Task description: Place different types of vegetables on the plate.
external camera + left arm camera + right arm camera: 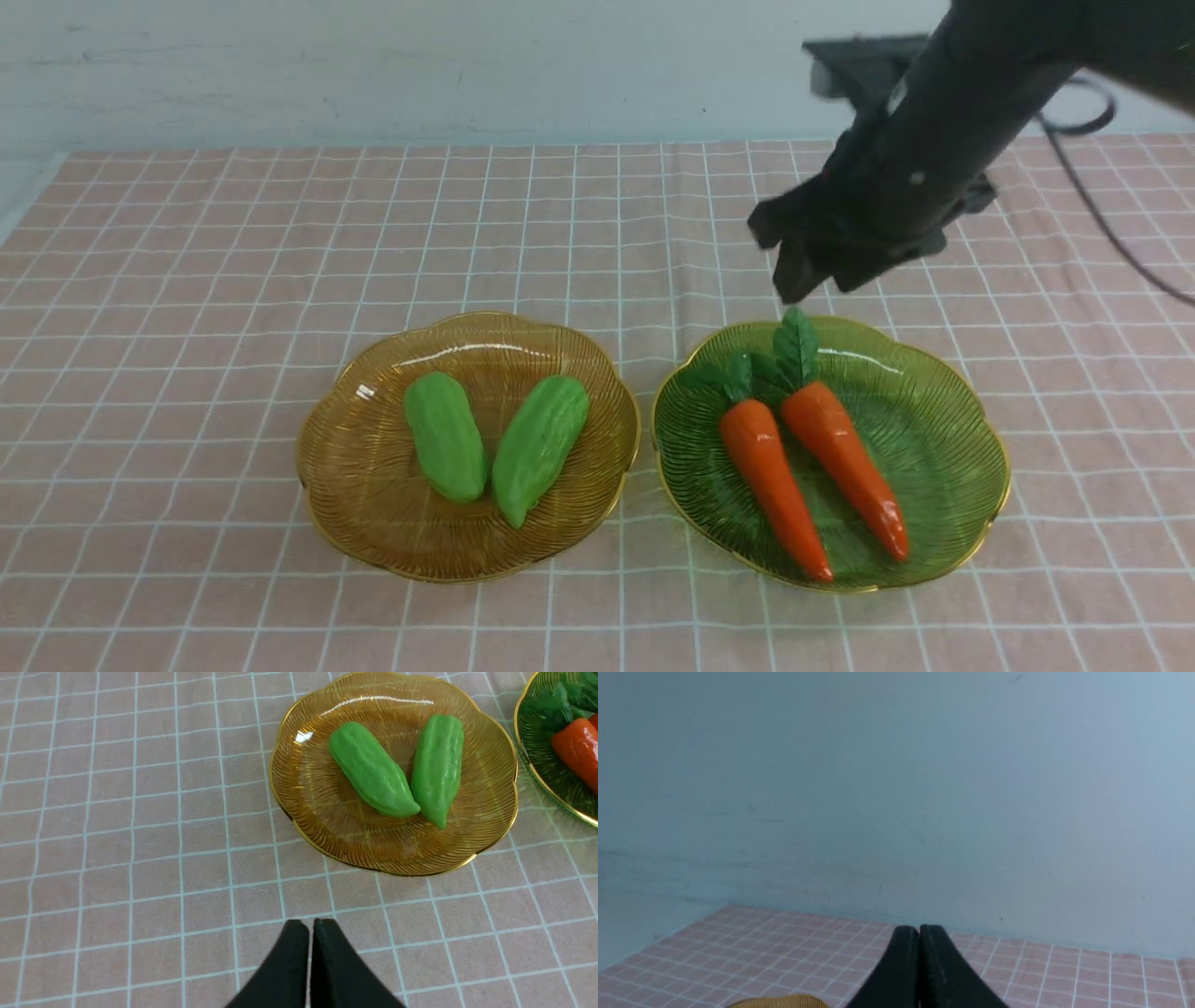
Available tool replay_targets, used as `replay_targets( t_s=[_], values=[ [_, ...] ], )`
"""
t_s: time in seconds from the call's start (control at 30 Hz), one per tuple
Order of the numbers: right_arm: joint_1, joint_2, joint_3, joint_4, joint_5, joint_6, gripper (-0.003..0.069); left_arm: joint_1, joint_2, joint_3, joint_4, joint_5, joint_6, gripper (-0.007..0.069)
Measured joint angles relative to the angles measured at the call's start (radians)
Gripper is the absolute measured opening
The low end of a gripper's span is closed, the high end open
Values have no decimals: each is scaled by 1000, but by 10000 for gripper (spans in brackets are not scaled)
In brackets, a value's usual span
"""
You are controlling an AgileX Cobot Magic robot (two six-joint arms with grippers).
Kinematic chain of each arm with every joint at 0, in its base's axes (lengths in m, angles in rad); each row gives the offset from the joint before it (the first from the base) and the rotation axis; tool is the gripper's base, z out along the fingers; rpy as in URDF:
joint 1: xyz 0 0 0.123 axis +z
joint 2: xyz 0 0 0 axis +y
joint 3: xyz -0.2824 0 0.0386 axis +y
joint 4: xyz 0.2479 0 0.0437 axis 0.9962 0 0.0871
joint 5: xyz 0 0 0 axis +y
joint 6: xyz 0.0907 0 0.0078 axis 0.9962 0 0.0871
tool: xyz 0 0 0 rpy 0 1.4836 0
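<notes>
Two green gourds, the left one [445, 437] and the right one [541, 450], lie in a scalloped amber plate [373, 504] on the worktop [187, 373], which bears a grid of pale lines over a pinkish-brown ground. Each gourd is a stubby, bright green body with a slightly bumpy skin, blunt and rounded at the far end and narrowing to a short point at the near end. The two lean toward each other, their near ends close together, and soft highlights show along their surfaces. Just beside this plate, on the robot's right, a scalloped green plate [934, 457] with a gold rim holds two orange carrots, the left one [777, 490] and the right one [846, 469]. Both are glossy, deep reddish orange, broad at the shoulder and tapering to a narrow tip that points toward the robot. They lie side by side on a slant. Dark green leaf tops [794, 347] crown their broad ends; one leaf reaches the far rim, and others spread over the plate's left part. The amber plate is translucent, ribbed and likewise edged in gold. The left jaws [310, 926] are together, with nothing between them. The right jaws [919, 931] are also together and empty; in the front view the right arm [896, 168] is blurred, so its fingertips appear to be above the green plate's far side.
</notes>
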Motion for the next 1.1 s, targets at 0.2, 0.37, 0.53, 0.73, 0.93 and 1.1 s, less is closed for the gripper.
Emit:
replay_targets(
  t_s=[0.2, 0.37, 0.53, 0.73, 0.93, 1.1],
  values=[
    [0, -117, 31, 0, -42, 0, -15, 0, -17, 10, 1, -33, 52, -3],
    [0, -118, 31, 0, -35, 0, -15, 0, -175, 153, 2, -159, 61, -3],
    [0, -118, 31, 0, -34, -1, -15, 0, -353, 330, -47, -304, -15, -3],
    [0, -118, 31, 0, -34, -1, -15, 0, -434, 370, -74, -309, -35, -3],
    [0, -118, 31, 0, -34, -1, -15, 0, -439, 370, -74, -288, -35, -3],
    [0, -118, 31, 0, -33, -2, -15, 0, -439, 370, -56, -284, -23, -3]
  ],
)
